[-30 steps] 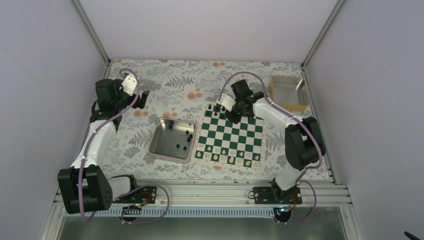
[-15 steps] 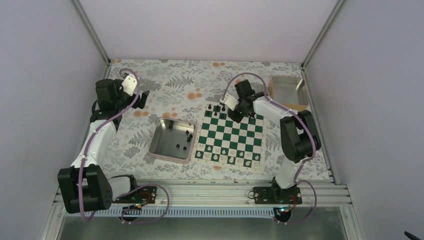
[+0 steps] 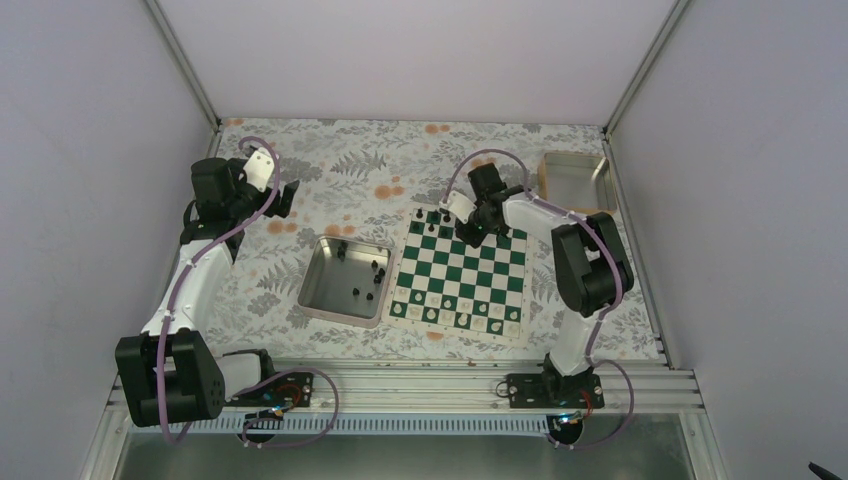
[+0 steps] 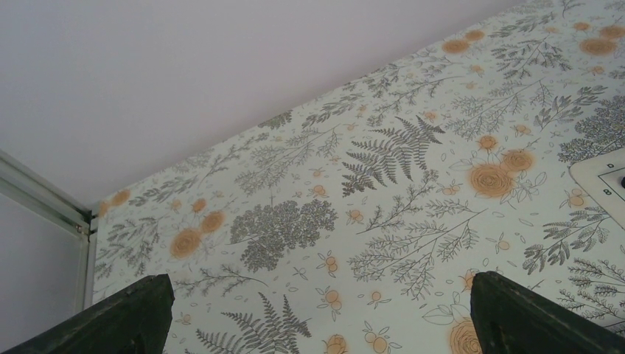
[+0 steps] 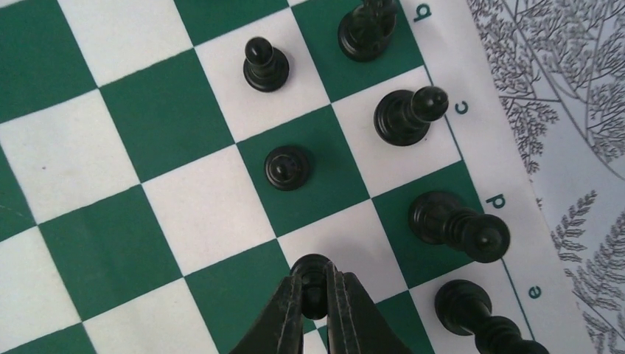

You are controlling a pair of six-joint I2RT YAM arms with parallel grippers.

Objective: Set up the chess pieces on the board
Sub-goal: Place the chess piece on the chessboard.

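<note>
From where I stand, the right gripper [image 5: 315, 291] is down over the far edge of the chessboard [image 3: 476, 268], its jaws pinched shut on a black pawn [image 5: 313, 267] held just above the second row, next to a pawn already standing there [image 5: 287, 167]. Another pawn [image 5: 265, 65] stands further along that row, and at least five taller black pieces, a bishop [image 5: 409, 114] among them, line the edge row behind. So the black side looks only partly set. A few black pieces [image 3: 377, 270] lie in the metal tray [image 3: 325, 285] just left of the board, waiting to be fetched. White pieces [image 3: 462, 318] fill the two near rows. The left gripper [image 3: 288, 192] hangs well away over the flowered desk [image 4: 368, 221], jaws spread wide with nothing between its fingers [image 4: 133, 313].
</note>
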